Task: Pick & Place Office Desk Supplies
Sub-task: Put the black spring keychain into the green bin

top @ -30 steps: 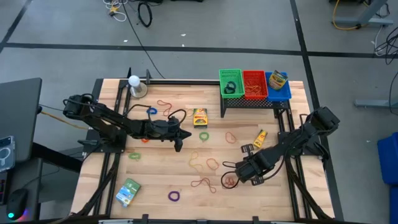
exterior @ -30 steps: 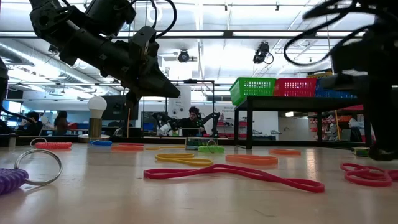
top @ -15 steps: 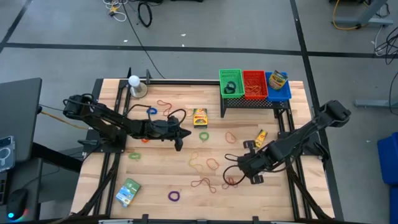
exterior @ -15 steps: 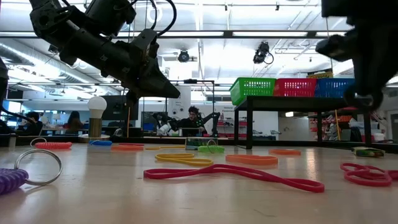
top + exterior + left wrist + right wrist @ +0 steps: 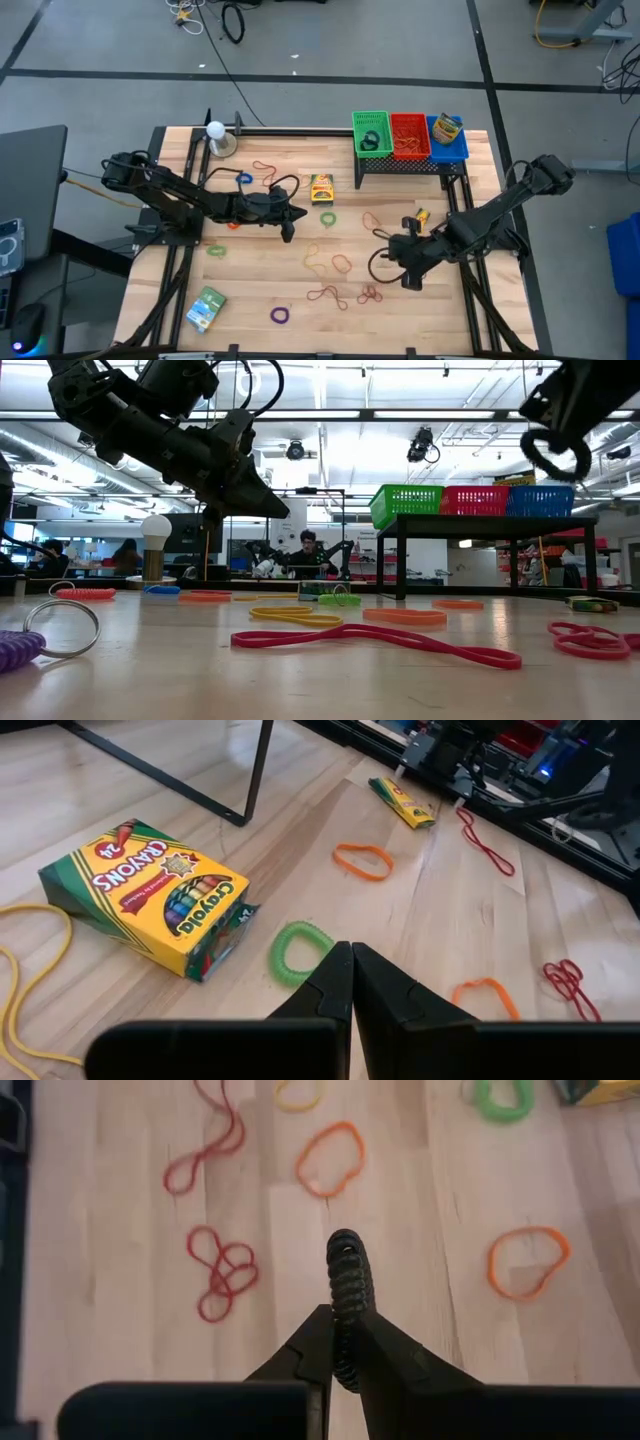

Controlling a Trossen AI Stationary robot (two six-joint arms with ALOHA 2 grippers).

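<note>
My right gripper (image 5: 342,1342) is clamped on a black coil ring (image 5: 347,1295), lifted above the table's right side; I should carry it level to the far baskets (image 5: 409,134) (left gripper (image 5: 345,982) closed, idle mid-table)

light: bright, even, from ceiling strip fixtures (image 5: 330,415) | shadows: soft, short under the arms on the pale wooden table (image 5: 250,290) | glare: ceiling whites blown out in low view | blur: near purple coiled ring (image 5: 15,650) soft | left wrist view sharp, right one soft
</note>
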